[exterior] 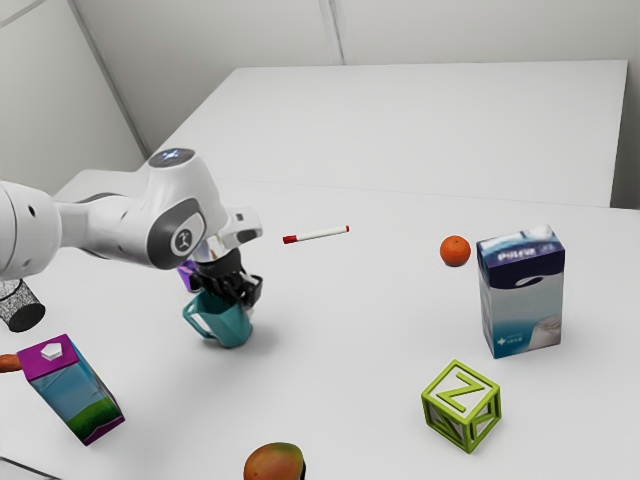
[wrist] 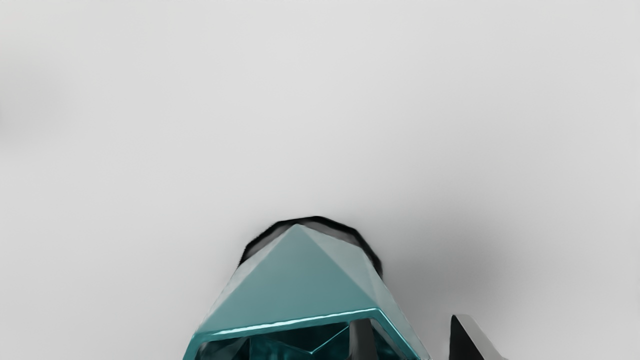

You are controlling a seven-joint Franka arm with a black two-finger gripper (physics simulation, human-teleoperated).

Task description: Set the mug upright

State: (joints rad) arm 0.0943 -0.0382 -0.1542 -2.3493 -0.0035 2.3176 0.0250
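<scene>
Sitting left of centre in the exterior view, the teal mug [exterior: 228, 322] is turning its mouth upward and its handle toward the exterior view's left; whether its base is resting flat, I cannot tell. Directly above it, the black gripper [exterior: 243, 292] is pointing down at the rim. Its fingers are standing apart: in the wrist view one finger [wrist: 362, 341] is dipping inside the mug and the other is hanging outside, with a gap showing between the outer one and the wall, so the gripper is holding nothing. The white arm [exterior: 110, 228] is coming in from the exterior view's left edge.

Just behind the gripper, a purple object [exterior: 187, 272] is peeking out, mostly hidden. A red-and-white marker [exterior: 318, 235] is lying above centre. At the lower left, a magenta-topped carton [exterior: 75, 392] is leaning, with an orange item [exterior: 9, 362] and a speckled dark cylinder [exterior: 20, 310] lying near the left edge. A mango [exterior: 272, 464] is resting at the bottom edge, a green letter block [exterior: 462, 402] at the lower right, and a blue-and-white carton [exterior: 520, 312] is standing at the right, below and beside a small orange fruit [exterior: 455, 251].
</scene>
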